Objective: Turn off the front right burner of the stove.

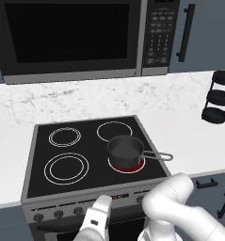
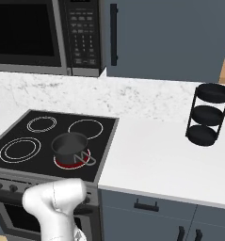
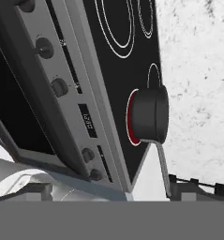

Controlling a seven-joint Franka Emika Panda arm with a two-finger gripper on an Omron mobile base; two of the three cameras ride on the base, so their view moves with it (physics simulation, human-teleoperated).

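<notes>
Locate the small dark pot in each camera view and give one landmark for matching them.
Left base view: the pot sits right of centre on the red-glowing front right burner, handle pointing right.
Right base view: the pot is left of centre, handle toward the camera.
Hand view: the pot is right of centre, seen sideways, handle running down.
Shared landmark: the stove, its front right corner nearest the pot.

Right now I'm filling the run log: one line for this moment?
front right burner: glowing red | dark grey saucepan: on it | black glass stove: knobs untouched | gripper: state unclear
</notes>
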